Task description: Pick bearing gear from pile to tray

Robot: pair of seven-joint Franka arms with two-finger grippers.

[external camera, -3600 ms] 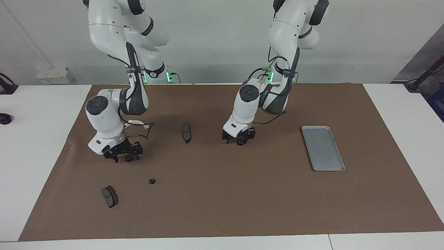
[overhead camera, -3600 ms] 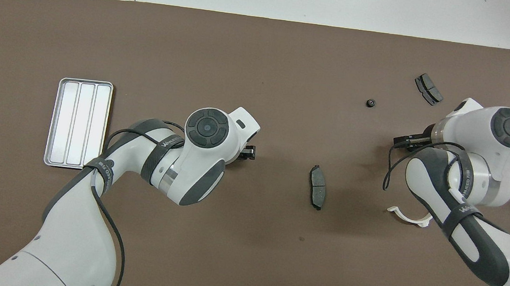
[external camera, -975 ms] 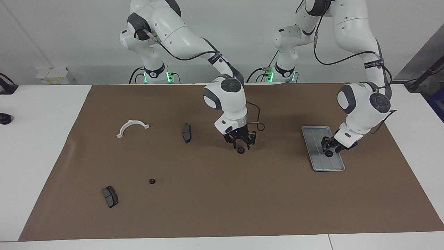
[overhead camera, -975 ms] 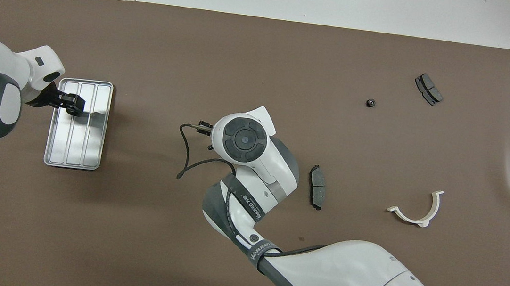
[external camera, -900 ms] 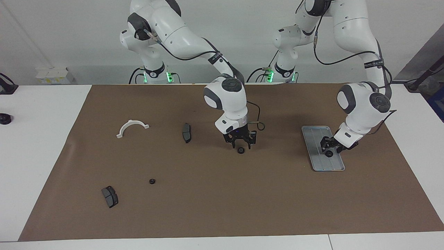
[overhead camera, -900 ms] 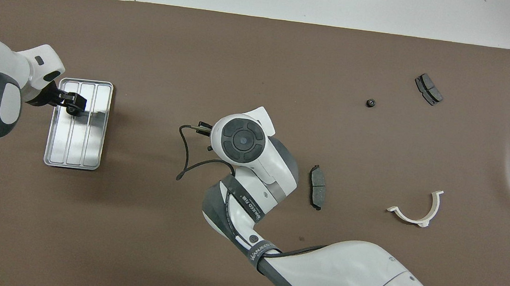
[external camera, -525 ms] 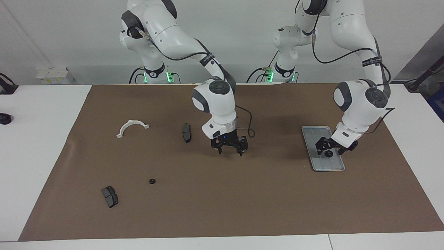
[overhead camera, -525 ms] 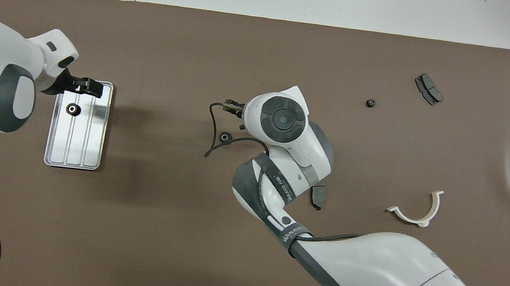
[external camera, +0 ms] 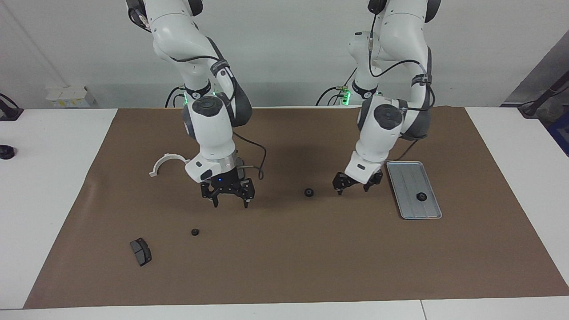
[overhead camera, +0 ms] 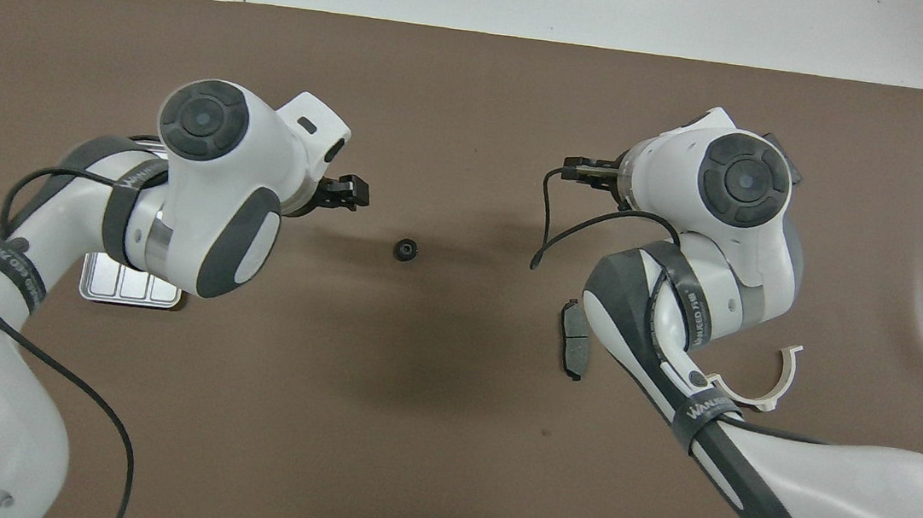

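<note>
Right gripper [external camera: 228,195] hangs over bare brown mat [external camera: 284,266] toward the right arm's end of the table, fingers spread wide and pointing down, nothing between them. In the overhead view its fingers stick out past its own wrist housing. Left gripper [external camera: 355,183] is low over the mat just beside the tray [external camera: 402,171], fingers apart, empty; from overhead only one dark fingertip [overhead camera: 353,190] sticks out past the wrist. Between the two grippers a small black round gear [external camera: 309,192] lies on the mat, touched by neither. A second black gear [external camera: 420,196] sits in the tray, toward the end farther from the robots. From overhead the tray is almost wholly covered by the left arm, only one corner showing. A third small black piece [external camera: 194,232] lies farther from the robots than the right gripper, and a dark brake pad [external camera: 141,251] farther still, toward the mat's corner. White semicircular bracket [external camera: 163,162] is partly hidden by the right arm in both views. A second brake pad [overhead camera: 573,350] shows only from overhead, partly covered; the facing view hides it.
</note>
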